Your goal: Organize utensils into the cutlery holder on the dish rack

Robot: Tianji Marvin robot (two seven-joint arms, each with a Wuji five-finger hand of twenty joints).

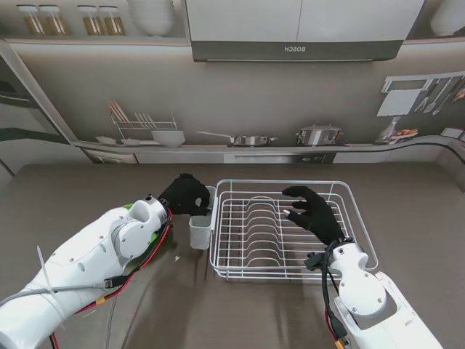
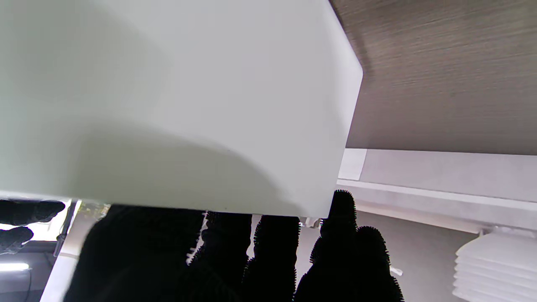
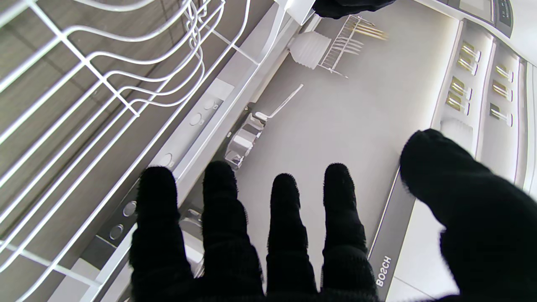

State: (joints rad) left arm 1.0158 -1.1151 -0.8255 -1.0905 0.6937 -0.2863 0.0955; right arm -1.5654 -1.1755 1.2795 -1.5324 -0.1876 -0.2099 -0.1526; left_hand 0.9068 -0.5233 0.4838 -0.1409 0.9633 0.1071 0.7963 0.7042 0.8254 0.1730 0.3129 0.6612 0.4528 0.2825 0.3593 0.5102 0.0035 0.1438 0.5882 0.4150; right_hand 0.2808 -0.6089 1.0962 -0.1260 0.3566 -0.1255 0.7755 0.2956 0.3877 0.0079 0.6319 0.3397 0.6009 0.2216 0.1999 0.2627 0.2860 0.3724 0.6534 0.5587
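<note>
The white cutlery holder (image 1: 200,231) hangs on the left side of the white wire dish rack (image 1: 290,182). My left hand (image 1: 185,195) is curled right over the holder's far rim. In the left wrist view the holder's blank wall (image 2: 168,105) fills the picture, with my left hand (image 2: 235,260) bunched at its open end. No utensil shows in any view, and the inside of the holder is hidden. My right hand (image 1: 311,212) hovers over the rack's middle with fingers spread and nothing in it. Under my right hand (image 3: 260,235) lie the rack wires (image 3: 86,63).
A small white item (image 1: 176,257) lies on the brown table just nearer to me than the holder. Something green (image 1: 131,208) peeks out behind my left wrist. Red cables (image 1: 149,254) hang along the left forearm. A printed kitchen backdrop stands behind the table.
</note>
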